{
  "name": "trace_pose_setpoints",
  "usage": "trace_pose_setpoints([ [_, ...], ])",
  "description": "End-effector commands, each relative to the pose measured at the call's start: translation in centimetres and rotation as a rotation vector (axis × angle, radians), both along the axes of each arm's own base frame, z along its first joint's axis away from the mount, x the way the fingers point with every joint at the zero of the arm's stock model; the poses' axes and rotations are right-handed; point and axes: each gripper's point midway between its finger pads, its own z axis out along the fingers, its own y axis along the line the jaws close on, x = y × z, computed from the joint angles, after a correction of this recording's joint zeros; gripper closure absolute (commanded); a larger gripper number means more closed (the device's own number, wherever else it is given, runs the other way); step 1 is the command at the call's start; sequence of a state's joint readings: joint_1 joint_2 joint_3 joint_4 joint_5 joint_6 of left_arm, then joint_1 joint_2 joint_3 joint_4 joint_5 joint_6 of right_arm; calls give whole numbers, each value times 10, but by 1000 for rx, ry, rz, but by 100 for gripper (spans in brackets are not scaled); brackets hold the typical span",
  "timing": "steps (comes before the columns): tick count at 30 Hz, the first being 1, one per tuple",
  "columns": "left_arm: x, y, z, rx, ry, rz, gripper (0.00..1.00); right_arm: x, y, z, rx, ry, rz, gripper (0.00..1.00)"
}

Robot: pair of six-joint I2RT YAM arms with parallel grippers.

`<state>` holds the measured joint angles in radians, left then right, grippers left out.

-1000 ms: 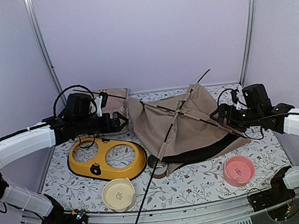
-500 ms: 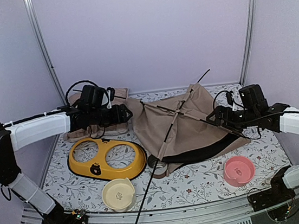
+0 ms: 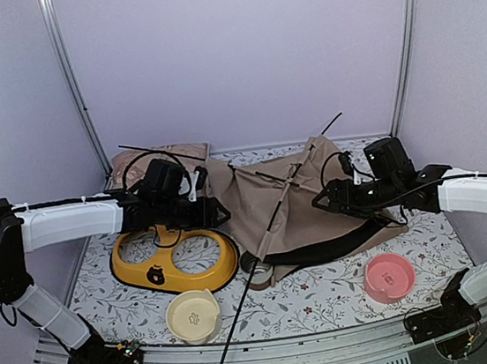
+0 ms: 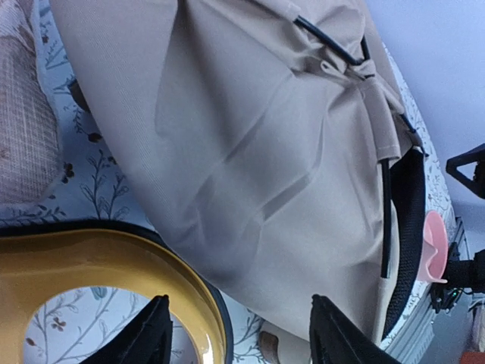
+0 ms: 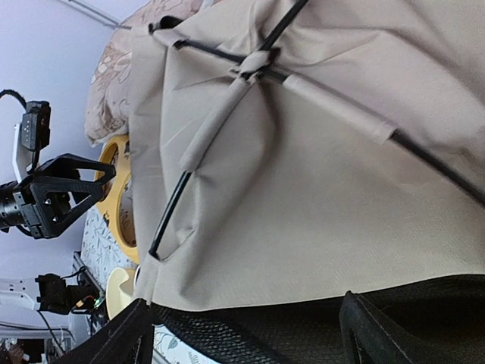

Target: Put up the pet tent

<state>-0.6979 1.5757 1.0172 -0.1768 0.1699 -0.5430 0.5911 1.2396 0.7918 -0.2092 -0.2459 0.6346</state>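
Observation:
The tan pet tent lies collapsed in the middle of the table, thin black poles crossing over it and one pole end reaching the front edge. It fills the left wrist view and the right wrist view, where black mesh shows along its lower edge. My left gripper is open at the tent's left edge, above the yellow feeder. My right gripper is open over the tent's right half. Both hold nothing. No pom-pom shows.
A yellow double-bowl feeder lies left of the tent, also in the left wrist view. A cream bowl sits at the front, a pink bowl at the front right. A patterned cushion lies at the back left.
Both arms have moved inward toward the tent: the left gripper to the right up to its left edge, the right gripper to the left over its right half. The tent has not moved.

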Motion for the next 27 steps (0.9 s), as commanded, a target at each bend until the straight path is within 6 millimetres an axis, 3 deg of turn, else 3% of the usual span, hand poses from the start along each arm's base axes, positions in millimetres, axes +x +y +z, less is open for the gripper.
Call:
trace_pose_setpoints([
  [1,-30,-21,21,-61,-44,-99,39,-12,45,8,80,18,60,16],
  [5,-35,-15,18,-60,-58,-66,40,-9,73,-1,118,71,64,23],
  [9,-16,5,36,-13,-133,38,40,7,71,-12,103,99,-37,23],
  [15,8,20,68,10,-192,74,40,32,75,-12,127,95,-117,23],
  [23,2,25,63,5,-170,42,41,58,103,-5,162,74,-98,25],
  [27,9,28,71,25,-199,50,41,64,105,-21,129,99,-116,29],
])
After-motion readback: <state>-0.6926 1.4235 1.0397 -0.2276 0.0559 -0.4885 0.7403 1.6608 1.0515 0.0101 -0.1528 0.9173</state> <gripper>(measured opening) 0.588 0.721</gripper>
